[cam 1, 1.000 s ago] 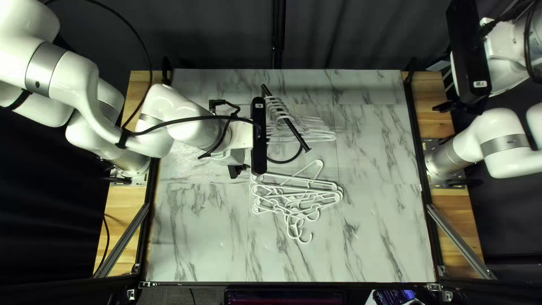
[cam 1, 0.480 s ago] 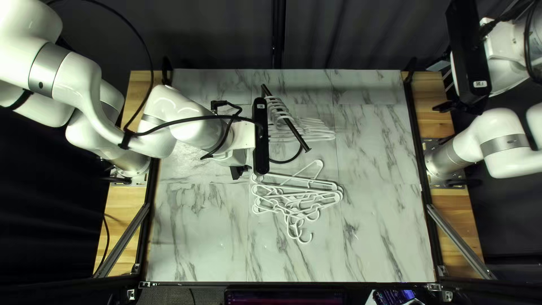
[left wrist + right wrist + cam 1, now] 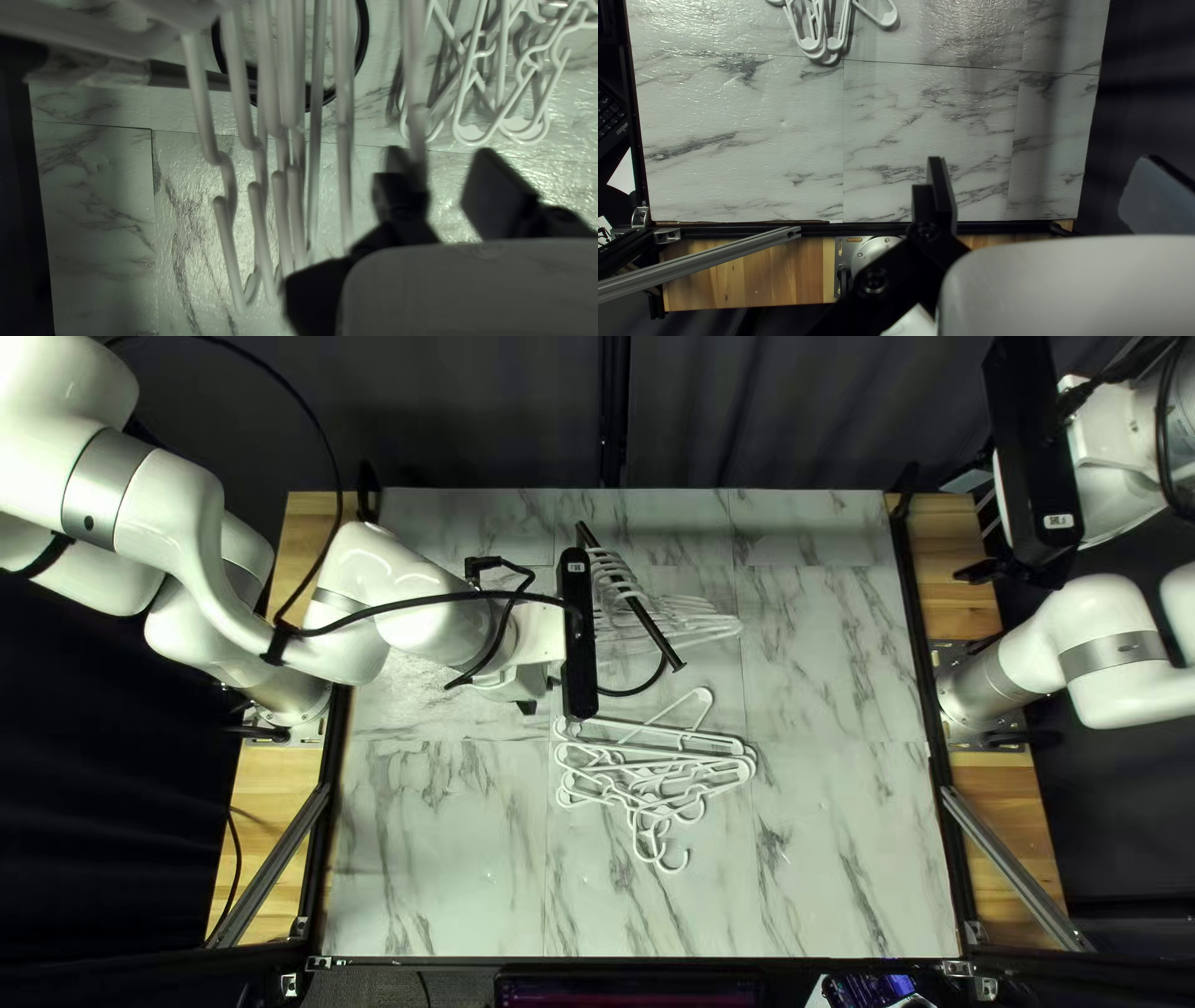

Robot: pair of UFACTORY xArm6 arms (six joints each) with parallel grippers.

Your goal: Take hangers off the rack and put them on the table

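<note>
Jaws of left gripper closing near racked hangers, presumably to grip one; right gripper wide, held aside.

Left gripper, fingers apart.

High slanted view, closer downward wrist views, shared table

Bench, white, grey-veined marble pattern, visible seams. Directly on it: one black rack, standing on a curved black base; one heap of overlapping white hangers, on the near side of the rack.
</note>
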